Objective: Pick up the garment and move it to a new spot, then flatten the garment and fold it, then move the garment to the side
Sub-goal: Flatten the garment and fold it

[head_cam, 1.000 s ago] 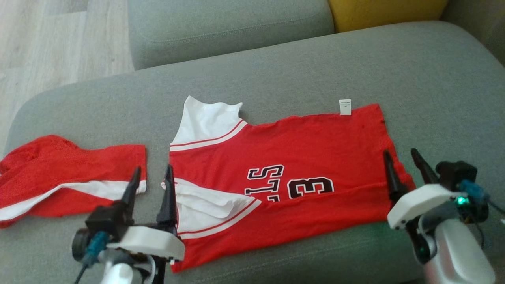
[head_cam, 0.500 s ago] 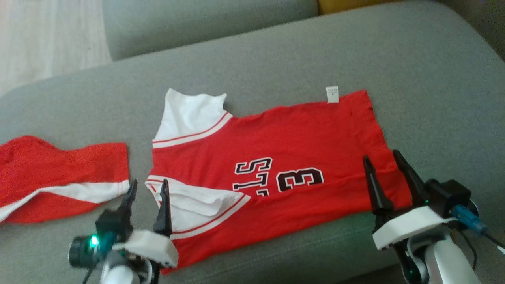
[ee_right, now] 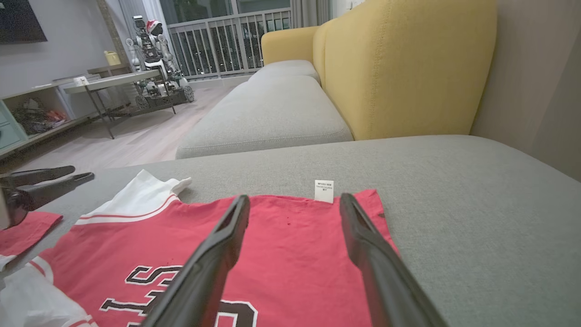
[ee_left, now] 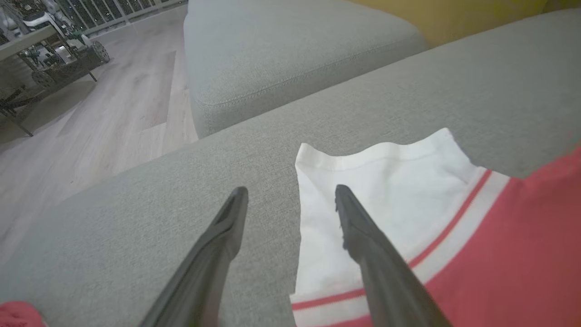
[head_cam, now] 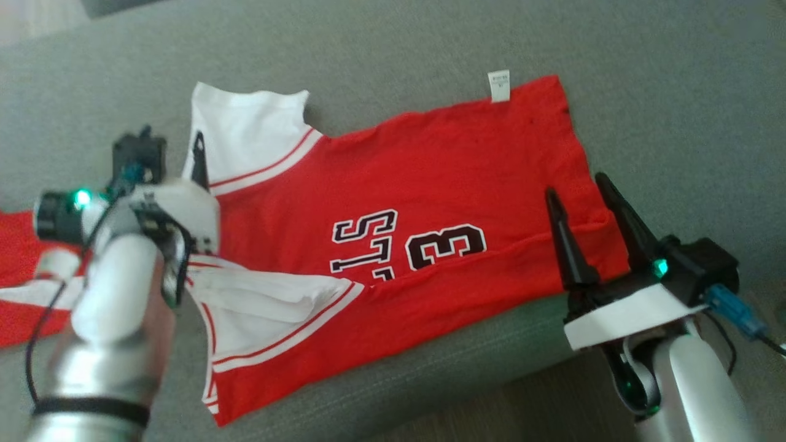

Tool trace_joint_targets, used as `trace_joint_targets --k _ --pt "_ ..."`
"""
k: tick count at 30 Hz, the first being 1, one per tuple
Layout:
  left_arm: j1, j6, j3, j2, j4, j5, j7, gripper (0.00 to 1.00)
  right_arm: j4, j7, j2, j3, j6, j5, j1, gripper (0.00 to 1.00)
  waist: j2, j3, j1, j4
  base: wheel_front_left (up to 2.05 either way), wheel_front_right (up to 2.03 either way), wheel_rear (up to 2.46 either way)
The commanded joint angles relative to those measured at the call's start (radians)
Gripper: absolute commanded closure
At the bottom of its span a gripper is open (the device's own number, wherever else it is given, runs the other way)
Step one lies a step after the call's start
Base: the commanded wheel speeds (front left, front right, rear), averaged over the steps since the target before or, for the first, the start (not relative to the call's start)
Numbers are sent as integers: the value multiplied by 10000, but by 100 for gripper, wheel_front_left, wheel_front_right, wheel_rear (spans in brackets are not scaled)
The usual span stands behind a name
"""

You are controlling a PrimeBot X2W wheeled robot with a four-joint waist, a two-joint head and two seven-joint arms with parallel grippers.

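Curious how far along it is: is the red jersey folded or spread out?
Partly folded: the jersey lies flat, but its near edge is turned over, covering part of the lettering.

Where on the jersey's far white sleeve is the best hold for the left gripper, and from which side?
Probably grip the far white sleeve at its outer hem edge, coming in from the bare cushion side. That edge lies flat and free, and the left gripper has its open jaws straddling it.
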Motion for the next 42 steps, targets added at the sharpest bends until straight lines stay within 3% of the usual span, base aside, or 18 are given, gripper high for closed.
trace_joint_targets --k 1,9,21,23,27,34,38,42 --pt "-987 -72 167 465 225 215 128 0 -520 55 17 363 -4 -78 -374 0 0 495 0 -314 0 0 0" --pt "-2892 -246 -80 683 2263 458 195 0 -872 21 18 601 -4 63 -584 0 0 1101 0 -690 0 0 0" --pt "-4354 -533 -378 960 4447 553 142 0 -867 -190 18 1047 -4 146 -638 0 0 1544 0 -1080 0 0 0" --pt "-4465 -693 -441 866 4659 510 102 99 -840 -198 18 985 -4 130 -655 0 0 1555 0 -1051 0 0 0" --pt "-4577 -855 -500 625 4959 382 -136 100 -703 -180 18 783 -4 60 -722 0 0 1485 0 -865 0 0 0" --pt "-4413 -686 -396 214 4763 55 -1384 100 -388 310 18 107 -4 -578 -1415 0 0 1163 0 -189 0 0 0" --pt "-3990 -710 -359 -67 3972 -146 -1685 100 99 1065 -4 -456 -4 -1203 -2299 0 0 994 0 357 0 0 0" --pt "-3099 -737 -286 -420 2302 -404 -1729 100 1094 1816 -688 -840 -4 -1533 -3253 0 0 919 0 974 0 0 0"
